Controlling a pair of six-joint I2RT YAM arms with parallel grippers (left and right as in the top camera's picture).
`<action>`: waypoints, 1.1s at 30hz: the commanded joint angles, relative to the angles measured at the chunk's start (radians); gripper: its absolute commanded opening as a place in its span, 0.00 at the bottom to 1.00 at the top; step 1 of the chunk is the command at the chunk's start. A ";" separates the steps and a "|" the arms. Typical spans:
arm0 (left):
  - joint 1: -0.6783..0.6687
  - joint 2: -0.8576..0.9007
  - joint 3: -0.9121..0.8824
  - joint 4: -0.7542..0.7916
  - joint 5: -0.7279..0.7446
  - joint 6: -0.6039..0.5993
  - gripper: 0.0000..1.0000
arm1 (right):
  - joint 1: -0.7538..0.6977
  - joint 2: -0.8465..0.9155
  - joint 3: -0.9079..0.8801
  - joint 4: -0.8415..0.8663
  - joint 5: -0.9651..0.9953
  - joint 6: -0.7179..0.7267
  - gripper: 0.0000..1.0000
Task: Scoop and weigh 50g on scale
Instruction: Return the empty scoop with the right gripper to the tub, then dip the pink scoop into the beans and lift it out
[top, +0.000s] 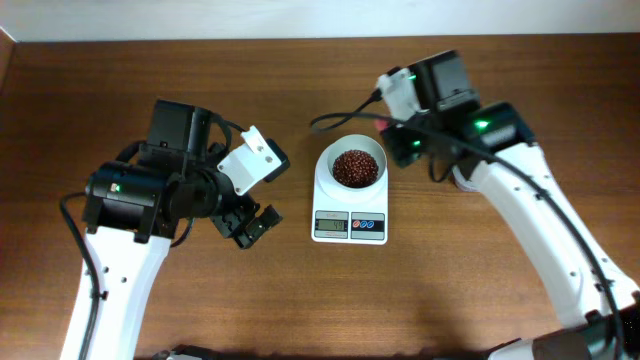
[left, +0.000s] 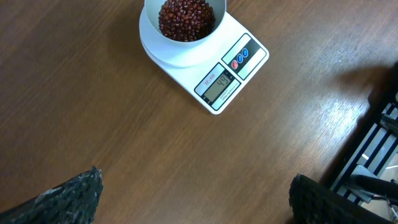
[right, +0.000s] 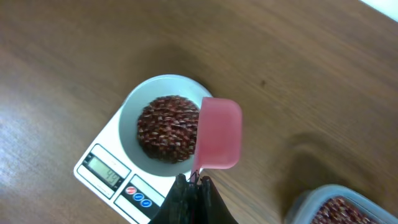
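The white scale (top: 350, 205) stands mid-table, and its round bowl holds a heap of dark red-brown beans (top: 354, 167). In the right wrist view my right gripper (right: 196, 180) is shut on the handle of a pink scoop (right: 219, 132). The scoop hangs tipped at the right rim of the bowl, its back to the camera, beside the beans (right: 168, 127). My left gripper (top: 255, 228) hovers open to the left of the scale, with nothing between its fingers (left: 78, 196). From that wrist the scale (left: 214, 74) and beans (left: 185, 17) show ahead.
A clear plastic tub (right: 305, 208) with more beans sits at the lower right of the right wrist view, right of the scale. The scale's display (right: 106, 174) is lit. A black cable (top: 335, 120) loops behind the bowl.
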 joint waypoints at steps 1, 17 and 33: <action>0.005 -0.011 0.018 0.002 -0.004 0.015 0.99 | -0.148 -0.053 0.023 -0.034 -0.047 0.007 0.04; 0.005 -0.011 0.018 0.002 -0.004 0.015 0.99 | -0.615 0.167 -0.077 -0.037 -0.124 0.006 0.04; 0.005 -0.011 0.018 0.002 -0.003 0.015 0.99 | -0.630 0.308 -0.097 -0.027 -0.303 -0.017 0.04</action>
